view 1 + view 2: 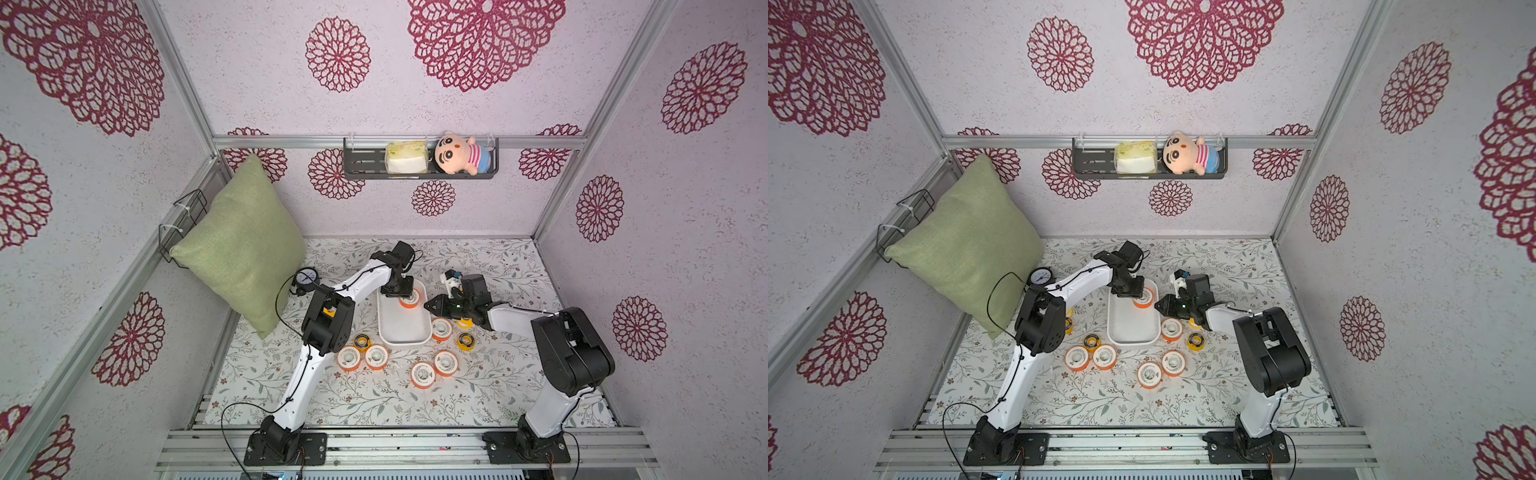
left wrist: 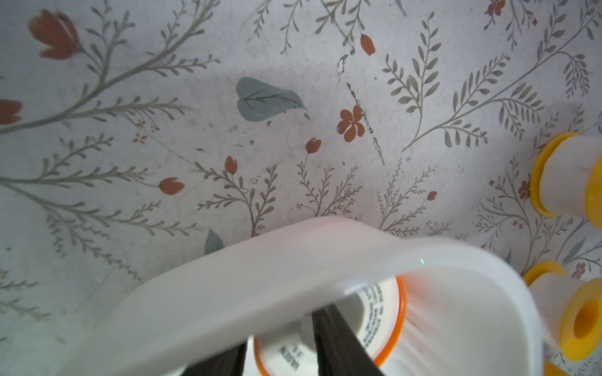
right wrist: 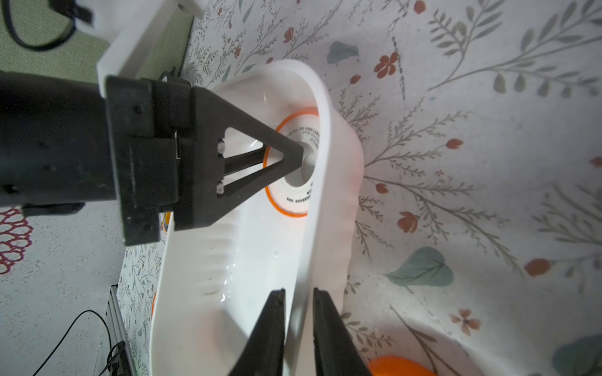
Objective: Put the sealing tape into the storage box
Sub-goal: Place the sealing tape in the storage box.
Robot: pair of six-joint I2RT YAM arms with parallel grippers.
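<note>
Pale walls point(image 1: 257, 104) with maroon medallions, floral tablecloth point(image 1: 374, 403), green cushion point(image 1: 245, 245), dark wall shelf point(image 1: 365, 165)

Lab robot cell mocked up as home: alu frame posts point(image 1: 178, 83), wallpaper panels point(image 1: 257, 62) w/ red medallions, floral tablecloth point(image 1: 498, 270), green cushion point(image 1: 245, 245), plush doll point(image 1: 455, 153) on wall shelf point(image 1: 365, 164), 2 robot arms point(image 1: 303, 374) bolted to alu base rail point(image 1: 407, 446).

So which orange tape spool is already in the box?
The orange spool at the far end of the white storage box, under the left gripper; the other five orange spools lie on the table.
</note>
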